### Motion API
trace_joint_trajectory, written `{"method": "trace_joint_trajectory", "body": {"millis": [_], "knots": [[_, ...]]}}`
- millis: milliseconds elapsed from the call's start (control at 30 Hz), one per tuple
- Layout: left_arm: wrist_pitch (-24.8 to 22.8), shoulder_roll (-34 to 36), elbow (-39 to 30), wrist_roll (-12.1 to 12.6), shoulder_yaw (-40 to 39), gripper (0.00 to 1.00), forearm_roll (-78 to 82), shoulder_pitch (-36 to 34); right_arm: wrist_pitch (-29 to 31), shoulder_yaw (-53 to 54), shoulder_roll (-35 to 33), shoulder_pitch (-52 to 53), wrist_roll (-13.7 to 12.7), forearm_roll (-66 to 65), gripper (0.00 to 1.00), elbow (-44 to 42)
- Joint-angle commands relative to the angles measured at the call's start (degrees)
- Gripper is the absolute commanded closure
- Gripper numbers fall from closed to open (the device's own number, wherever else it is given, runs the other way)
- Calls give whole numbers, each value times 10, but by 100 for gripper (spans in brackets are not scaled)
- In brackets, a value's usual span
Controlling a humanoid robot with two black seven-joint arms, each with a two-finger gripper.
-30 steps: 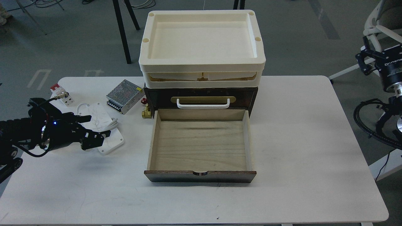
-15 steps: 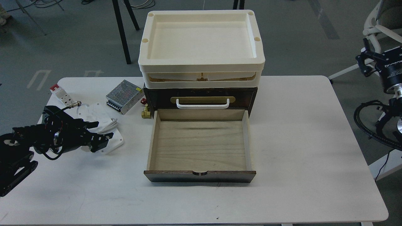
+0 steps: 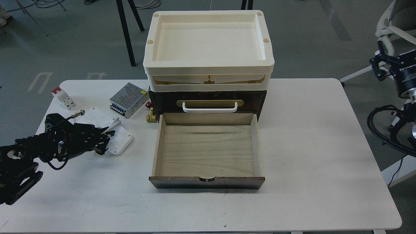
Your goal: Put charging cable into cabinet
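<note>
The charging cable (image 3: 122, 140) is a flat white pad with a white coiled cable, lying on the table left of the cabinet. My left gripper (image 3: 104, 137) lies over the pad's left part, its dark fingers closed in on it; the pad sits skewed under them. The cabinet (image 3: 208, 97) is a dark brown box with a white handle on a brass plate. Its lower drawer (image 3: 208, 152) is pulled out toward me, and its pale wood inside holds nothing. My right arm (image 3: 401, 74) shows only at the right edge, off the table, with its gripper in view.
Stacked cream trays (image 3: 208, 42) stand on top of the cabinet. A perforated metal power supply box (image 3: 128, 99) and small brass fittings (image 3: 151, 115) lie between the cable and the cabinet. A white-and-red block (image 3: 63, 96) sits at the far left.
My left gripper dropped and moved right onto the pad, and its fingers drew closer together. The pad shifted a little to the right and turned. The right arm barely moved.
</note>
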Motion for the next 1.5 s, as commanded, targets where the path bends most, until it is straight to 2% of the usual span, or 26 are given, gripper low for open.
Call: {"method": "trace_joint_trajectory", "body": {"millis": [0,100,233,333,433,600,700,867,1000,1133,1200,1233,1267,1333,1467], "knots": [[-5,80,-91,0,1,100,-34,-1,0,0,-4,-4,0,0,0,0],[-31,204,-252,0,0,100,-74,10,0,2,-9,-4,0,0,0,-1],[-31,338,-432,0,0,100,-194,48,0,5,-9,-4,0,0,0,-4],[-31,376,-531,0,3,100,-241,58,0,5,-9,-4,0,-1,0,-5],[-36,350,-589,0,9,100,-288,64,0,5,-8,-5,0,-1,0,-7],[-86,200,-580,0,4,100,-348,56,0,3,0,-6,0,-2,0,-17],[-94,149,-543,0,3,100,-389,52,0,4,0,-6,0,-2,0,-17],[-94,66,-425,0,22,100,-388,47,0,4,-2,-7,0,-2,0,-20],[-89,25,-340,0,48,100,-376,46,0,4,-3,-9,0,-2,0,-19],[-87,11,-321,0,57,97,-355,48,0,5,-3,-13,0,-1,0,-19],[-87,10,-321,0,57,89,-356,48,0,5,-3,-13,0,-1,0,-19],[-88,8,-324,0,57,80,-357,47,0,5,-3,-13,0,-1,0,-19],[-89,6,-327,0,57,68,-358,46,0,5,-2,-13,0,-1,0,-19],[-89,-1,-331,0,55,20,-363,43,0,5,-3,-13,0,-1,0,-19],[-93,-13,-342,0,47,10,-367,42,0,5,-3,-13,0,-1,0,-19]]}}
